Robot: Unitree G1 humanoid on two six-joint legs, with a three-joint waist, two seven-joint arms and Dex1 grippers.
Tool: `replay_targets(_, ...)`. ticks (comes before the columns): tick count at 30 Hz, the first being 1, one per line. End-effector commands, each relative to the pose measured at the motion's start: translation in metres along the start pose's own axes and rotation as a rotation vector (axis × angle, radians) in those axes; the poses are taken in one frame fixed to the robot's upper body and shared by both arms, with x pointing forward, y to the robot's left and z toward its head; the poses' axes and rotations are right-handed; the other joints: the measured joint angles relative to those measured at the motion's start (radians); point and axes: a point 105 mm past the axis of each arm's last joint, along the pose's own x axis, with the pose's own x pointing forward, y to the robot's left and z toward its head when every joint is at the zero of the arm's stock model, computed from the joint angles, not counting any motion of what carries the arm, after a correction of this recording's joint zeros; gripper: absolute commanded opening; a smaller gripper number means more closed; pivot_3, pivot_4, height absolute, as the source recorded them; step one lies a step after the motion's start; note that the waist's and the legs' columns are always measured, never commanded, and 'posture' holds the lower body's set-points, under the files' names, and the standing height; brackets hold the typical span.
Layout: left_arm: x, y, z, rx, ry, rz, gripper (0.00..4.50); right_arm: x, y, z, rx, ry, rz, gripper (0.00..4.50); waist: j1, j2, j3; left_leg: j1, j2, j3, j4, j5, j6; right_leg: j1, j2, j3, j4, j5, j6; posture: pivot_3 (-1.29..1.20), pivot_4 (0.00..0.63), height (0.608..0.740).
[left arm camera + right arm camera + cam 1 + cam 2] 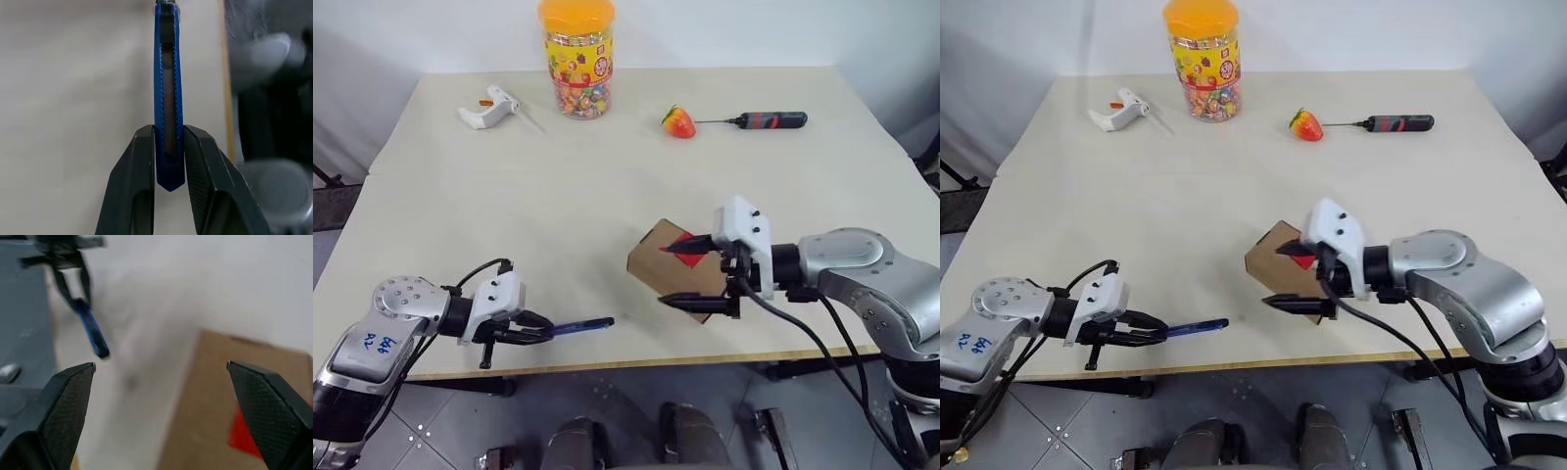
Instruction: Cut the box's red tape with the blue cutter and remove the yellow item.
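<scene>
Beige table [509, 225]: left tool [536, 328] clamps blue cutter [581, 325]; box [656, 259] below wide-spread right tool [680, 274] fingers.

Pale surface [509, 206] carrying box [656, 259], candy jar [577, 61], strawberry [678, 122], screwdriver [766, 120] and white pistol-shaped tool [490, 108].

A matt, smooth cream finish was observed on the table [607, 196]. The box [651, 259] was seen to be matt brown cardboard. The blue cutter [167, 98] was noted as ridged plastic, and textured black pads were seen on the fingers [68, 401].
</scene>
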Motion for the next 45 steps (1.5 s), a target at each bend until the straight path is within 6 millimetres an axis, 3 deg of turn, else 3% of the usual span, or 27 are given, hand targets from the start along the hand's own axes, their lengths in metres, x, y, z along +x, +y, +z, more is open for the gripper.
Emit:
replay_targets(1, 0.002, 0.004, -0.002, 0.078, 0.042, 0.006, 0.84, 0.021, 0.017, 0.004, -0.081, 0.038, 0.096, 4.09, 0.001, 0.000, 0.000, 0.000, 0.000, 0.000, 0.000, 0.000, 0.000, 0.000, 0.000, 0.000, 0.000, 0.000, 0.000, 0.00, 0.150, 0.740)
replay_targets(9, 0.011, 0.003, -0.002, 0.165, 0.080, 0.037, 0.84, 0.059, 0.033, -0.014, -0.158, 0.184, 0.202, 1.40, 0.008, 0.000, 0.000, 0.000, -0.001, 0.000, 0.001, 0.000, 0.000, 0.000, -0.001, 0.000, 0.001, 0.000, 0.000, 0.00, 0.150, 0.740)
replay_targets(13, 0.013, -0.004, 0.001, 0.162, 0.069, 0.034, 0.84, 0.074, 0.030, -0.028, -0.163, 0.225, 0.207, 0.01, 0.008, -0.001, 0.000, 0.000, -0.001, 0.000, 0.002, 0.000, 0.001, 0.000, -0.001, 0.000, 0.002, 0.000, 0.000, 0.00, 0.150, 0.740)
replay_targets(23, 0.017, -0.015, 0.006, 0.132, 0.053, 0.020, 0.84, 0.093, 0.019, -0.052, -0.214, 0.295, 0.225, 0.01, 0.006, -0.001, 0.000, 0.000, -0.001, 0.001, 0.002, 0.000, 0.000, 0.000, -0.001, 0.000, 0.002, 0.000, 0.000, 0.00, 0.150, 0.740)
replay_targets(26, 0.017, -0.016, 0.007, 0.127, 0.056, 0.022, 0.84, 0.093, 0.024, -0.054, -0.212, 0.291, 0.256, 0.01, 0.007, -0.001, 0.000, 0.000, -0.001, 0.000, 0.002, 0.000, 0.000, 0.000, 0.000, 0.000, 0.002, 0.000, 0.000, 0.00, 0.150, 0.740)
replay_targets(31, 0.017, -0.016, 0.007, 0.119, 0.056, 0.027, 0.84, 0.103, 0.029, -0.053, -0.196, 0.272, 0.270, 0.01, 0.005, -0.001, 0.000, 0.001, 0.000, 0.001, 0.002, 0.000, 0.000, 0.000, 0.000, 0.000, 0.002, 0.000, 0.000, 0.00, 0.150, 0.740)
replay_targets(38, 0.017, -0.018, 0.007, 0.117, 0.057, 0.022, 0.84, 0.131, 0.031, -0.043, -0.177, 0.209, 0.264, 0.01, 0.005, -0.001, 0.000, 0.001, -0.001, 0.001, 0.002, 0.000, 0.000, 0.000, 0.000, 0.000, 0.003, 0.000, 0.000, 0.00, 0.150, 0.740)
replay_targets(42, 0.017, -0.017, 0.007, 0.117, 0.058, 0.026, 0.84, 0.138, 0.033, -0.038, -0.177, 0.189, 0.269, 0.01, 0.004, -0.001, 0.000, 0.001, 0.000, 0.001, 0.002, 0.000, 0.000, 0.000, 0.001, 0.000, 0.003, 0.000, 0.000, 0.00, 0.150, 0.740)
replay_targets(45, 0.016, -0.013, 0.005, 0.113, 0.057, 0.040, 0.84, 0.132, 0.029, -0.030, -0.164, 0.166, 0.255, 0.01, 0.004, -0.001, 0.000, 0.001, 0.000, 0.001, 0.002, 0.000, 0.000, 0.000, 0.001, 0.000, 0.003, 0.000, 0.000, 0.00, 0.150, 0.740)
